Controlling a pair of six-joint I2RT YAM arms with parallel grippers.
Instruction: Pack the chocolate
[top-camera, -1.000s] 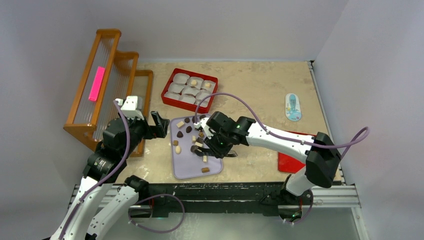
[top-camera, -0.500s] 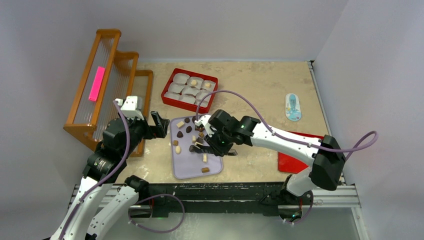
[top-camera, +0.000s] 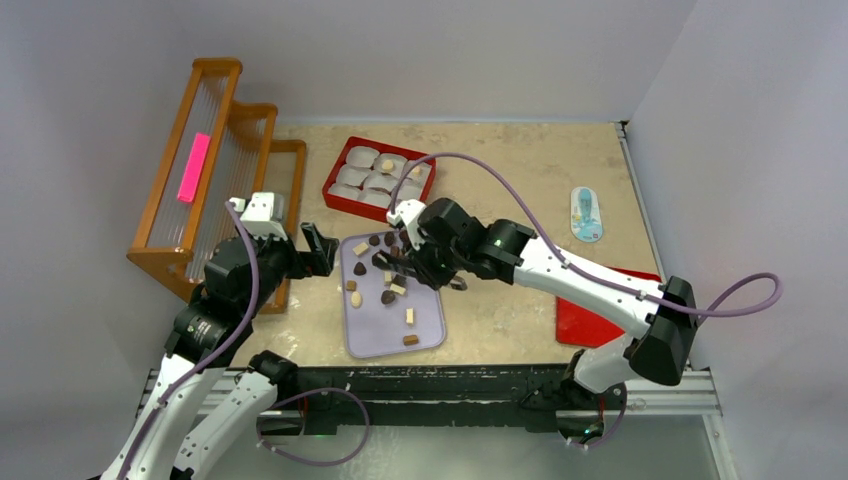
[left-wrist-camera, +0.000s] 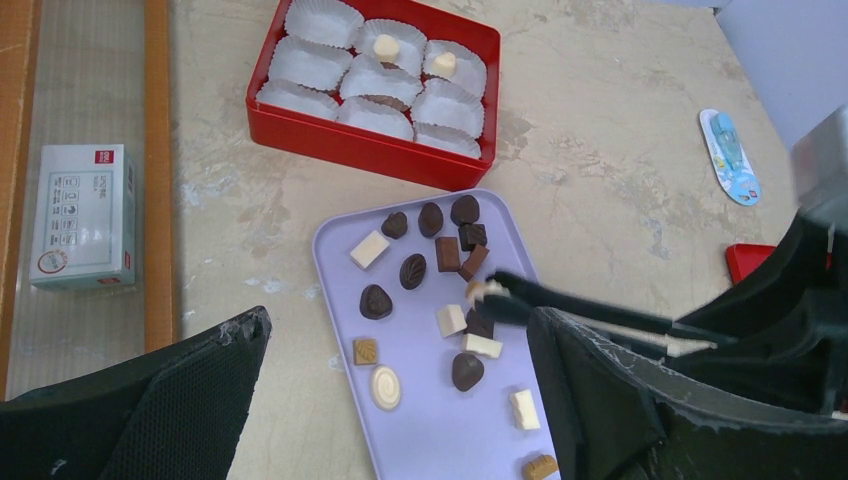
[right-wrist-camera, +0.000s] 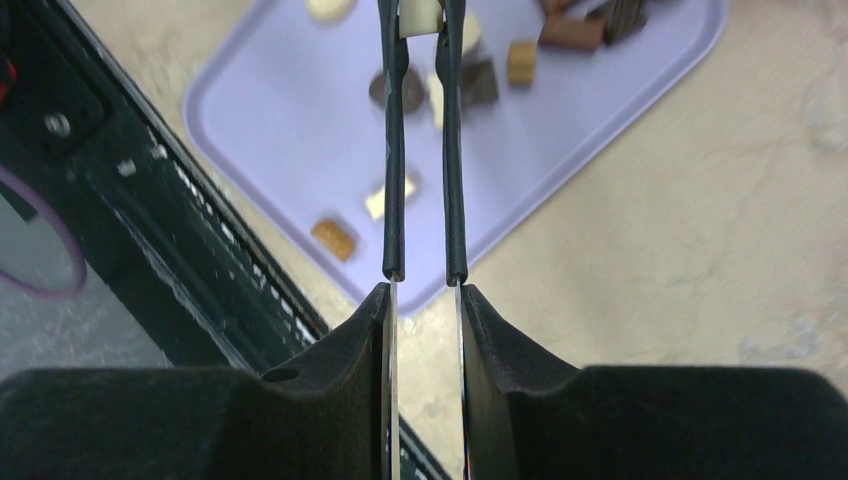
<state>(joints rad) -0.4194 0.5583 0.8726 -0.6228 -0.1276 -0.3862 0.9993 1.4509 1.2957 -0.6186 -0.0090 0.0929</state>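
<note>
Several dark, light brown and cream chocolate pieces (top-camera: 388, 297) lie on a lavender tray (top-camera: 375, 335), which also shows in the left wrist view (left-wrist-camera: 420, 420). My right gripper (top-camera: 425, 265) is shut on black tongs (right-wrist-camera: 392, 150), which pinch a cream piece (right-wrist-camera: 420, 18) just above the tray's far half (left-wrist-camera: 483, 290). The red box (left-wrist-camera: 370, 155) of white paper cups stands behind the tray, and two cups hold cream pieces (left-wrist-camera: 386, 46). My left gripper (top-camera: 318, 250) is open and empty, held above the tray's left edge.
A wooden stepped rack (top-camera: 215, 160) with a pink strip (top-camera: 193, 167) stands at the left, and a white carton (left-wrist-camera: 78, 215) lies inside it. A blue-white packet (top-camera: 586, 214) lies far right. A red lid (top-camera: 590, 320) lies under the right arm.
My right arm has moved the tongs from the tray's middle toward its far end, nearer the red box, with the cream piece in them. The left arm has not moved.
</note>
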